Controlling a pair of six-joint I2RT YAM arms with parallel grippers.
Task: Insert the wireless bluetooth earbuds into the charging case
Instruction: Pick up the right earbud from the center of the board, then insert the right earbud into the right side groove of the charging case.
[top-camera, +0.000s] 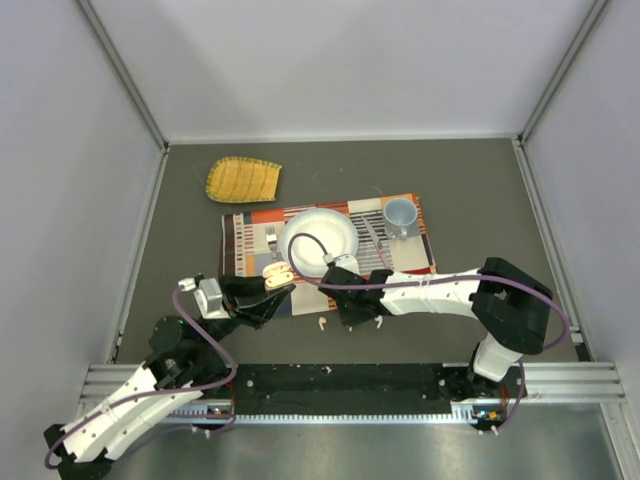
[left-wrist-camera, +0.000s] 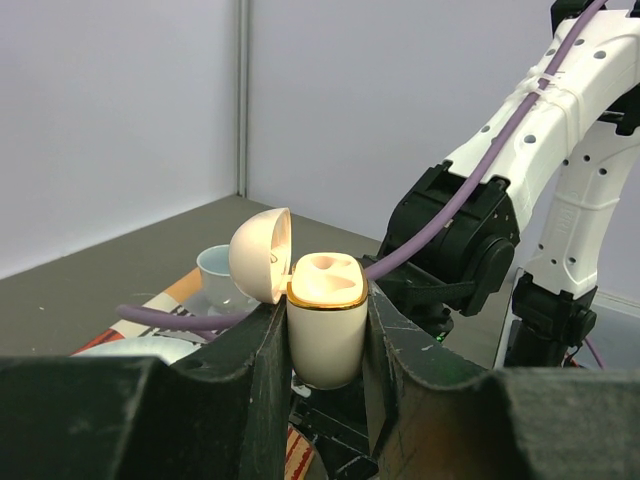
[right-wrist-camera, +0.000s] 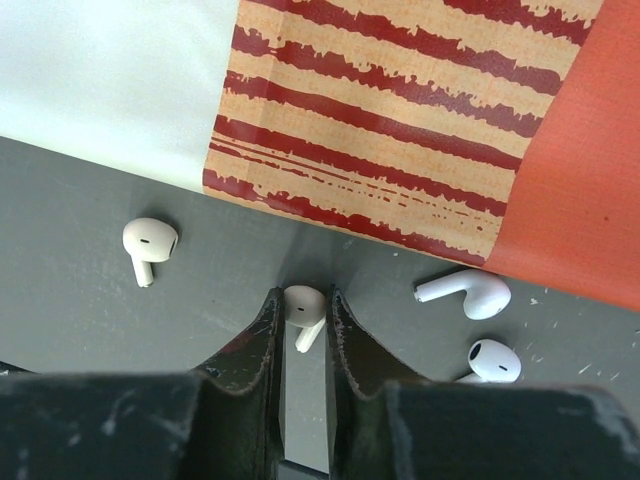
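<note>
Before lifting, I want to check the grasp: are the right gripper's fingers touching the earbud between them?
Touching. The right wrist view shows both fingers pressed against the earbud, with no gap on either side.

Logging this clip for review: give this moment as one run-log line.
left gripper: shut on open charging case | right gripper: shut on one earbud | three earbuds loose on table

White earbuds (right-wrist-camera: 150, 240); cream case (left-wrist-camera: 325, 335); red-striped placemat (right-wrist-camera: 400, 130)
</note>
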